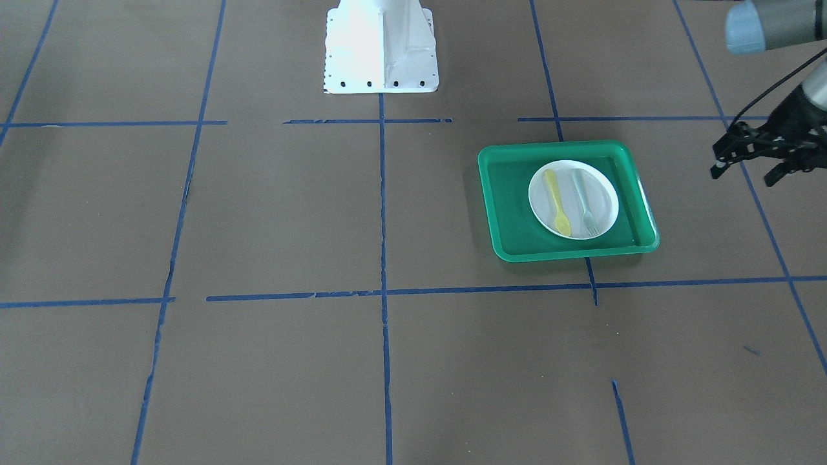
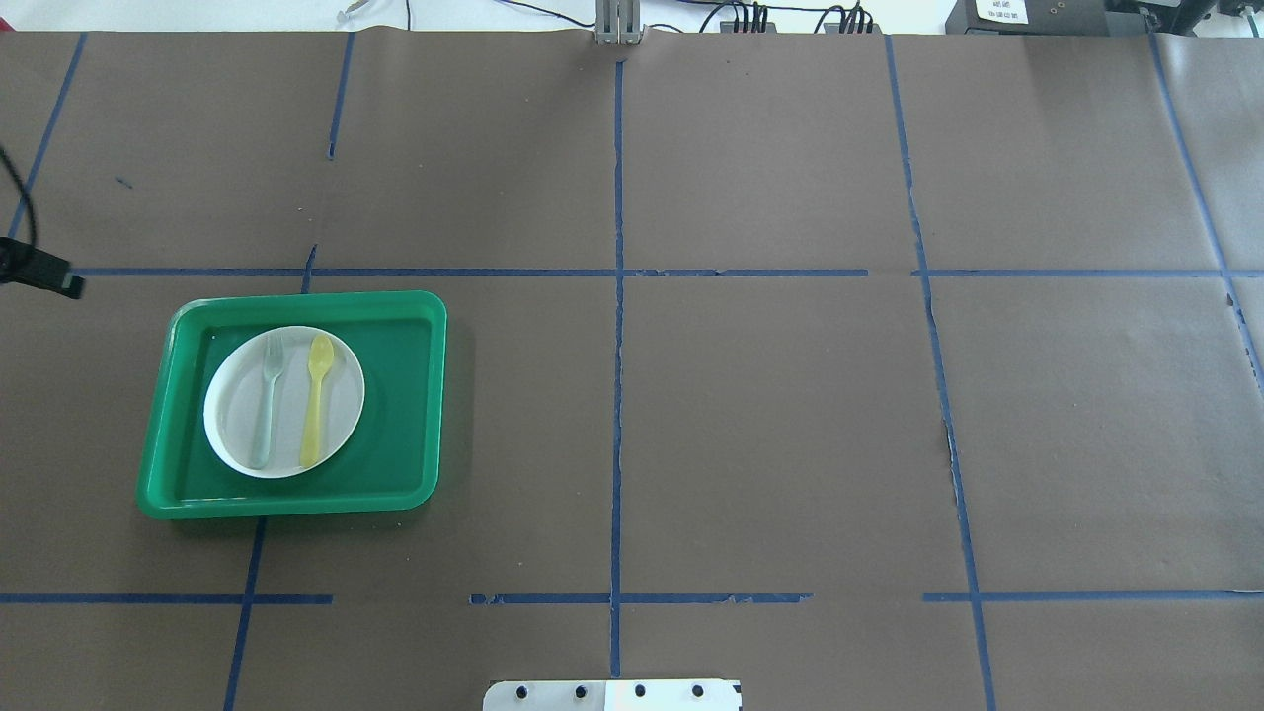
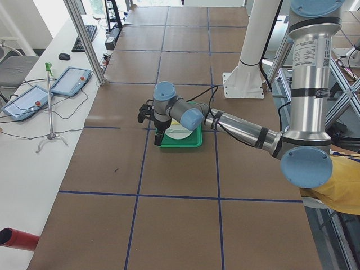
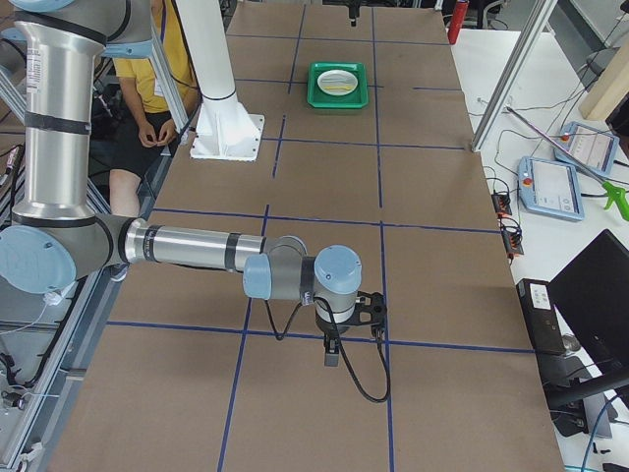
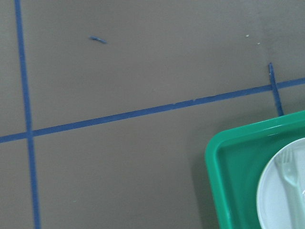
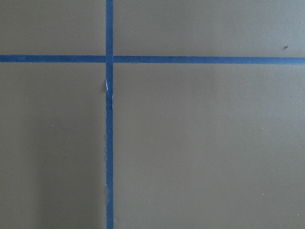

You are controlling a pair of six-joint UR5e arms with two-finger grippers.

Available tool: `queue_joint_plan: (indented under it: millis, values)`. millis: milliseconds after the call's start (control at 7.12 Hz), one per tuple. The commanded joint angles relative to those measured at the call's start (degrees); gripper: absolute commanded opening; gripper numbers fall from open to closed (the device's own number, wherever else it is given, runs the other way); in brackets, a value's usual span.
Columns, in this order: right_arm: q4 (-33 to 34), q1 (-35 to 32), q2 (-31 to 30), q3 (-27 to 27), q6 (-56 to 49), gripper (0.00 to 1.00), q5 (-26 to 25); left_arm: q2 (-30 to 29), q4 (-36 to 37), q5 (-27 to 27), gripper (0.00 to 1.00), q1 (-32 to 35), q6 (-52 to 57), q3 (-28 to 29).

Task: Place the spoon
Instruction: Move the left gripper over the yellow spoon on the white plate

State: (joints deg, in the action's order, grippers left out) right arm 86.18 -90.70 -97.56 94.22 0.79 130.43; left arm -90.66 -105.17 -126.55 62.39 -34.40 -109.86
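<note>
One light, stiff, probably slick spoon (image 1: 557, 203) suits a mid-handle pinch; left tool (image 1: 743, 173) hangs spread and empty, right tool (image 4: 332, 356) is open and empty too.

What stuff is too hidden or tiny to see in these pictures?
- Right gripper: shows only in the exterior right view.
- Spoon: in the exterior left view the left arm covers part of the green tray, and it is too small to find.
- White plate: cut by the left wrist view's edge; only the fork shows on it.
- Left gripper: mostly cut off by the overhead view's left edge.
</note>
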Motion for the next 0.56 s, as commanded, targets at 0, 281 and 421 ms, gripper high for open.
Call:
queue_joint_plan:
  millis: [0,281,421]
  values:
    - [-0.05,0.00,0.00,0.00,0.00,1.00,0.00,-7.13,-1.18,2.79,1.00,-12.51,-14.35,1.22]
    - [0.04,0.00,0.00,0.00,0.00,1.00,0.00,-7.51,-4.66,6.83,1.00,-17.28,-21.37,3.23]
    - [0.04,0.00,0.00,0.00,0.00,1.00,0.00,-7.77,-5.48,11.10,0.99,-20.34,-24.89,4.64]
